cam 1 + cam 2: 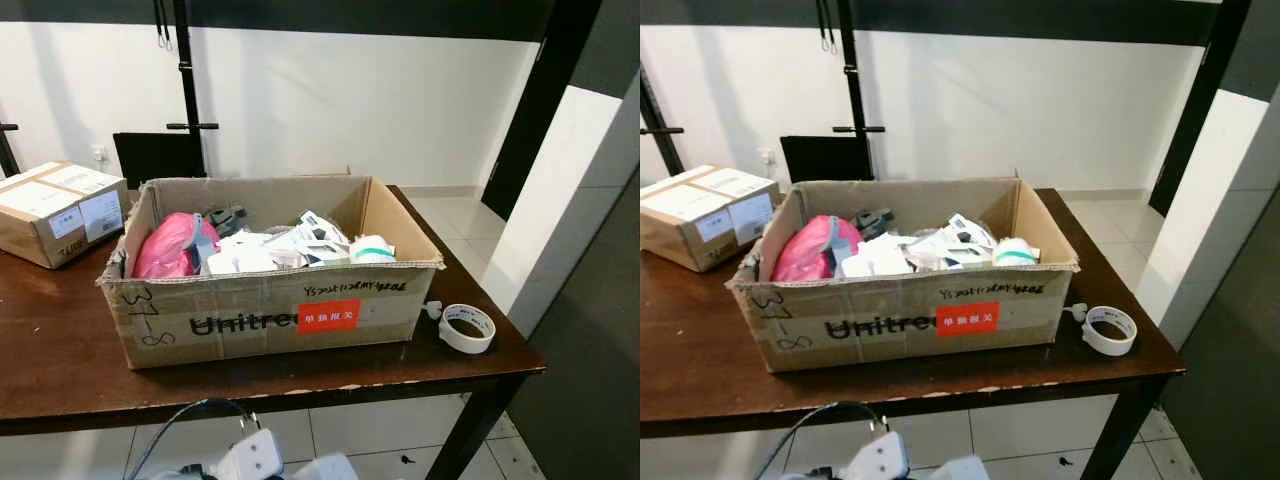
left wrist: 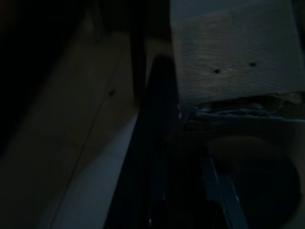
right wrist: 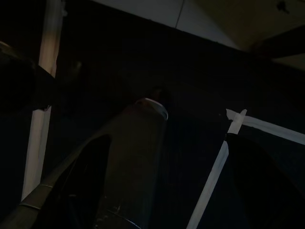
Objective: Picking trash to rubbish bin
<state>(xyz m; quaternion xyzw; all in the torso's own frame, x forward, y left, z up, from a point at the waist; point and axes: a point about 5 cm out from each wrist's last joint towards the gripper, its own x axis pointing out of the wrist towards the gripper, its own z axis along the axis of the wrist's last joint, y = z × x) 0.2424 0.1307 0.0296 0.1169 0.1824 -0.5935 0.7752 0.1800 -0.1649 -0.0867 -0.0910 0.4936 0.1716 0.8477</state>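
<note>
Task looking barely begun: trash [image 1: 270, 248] sitting piled in the open cardboard box [image 1: 270, 318] mid-frame on the brown table [image 1: 60, 360], tape roll [image 1: 467, 327] lying lower right, no bin showing, grippers' grip state unreadable in dark wrist views

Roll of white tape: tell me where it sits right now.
In the left eye view the roll of white tape lies flat on the brown table, near its front right corner, just right of the open cardboard box.
</note>
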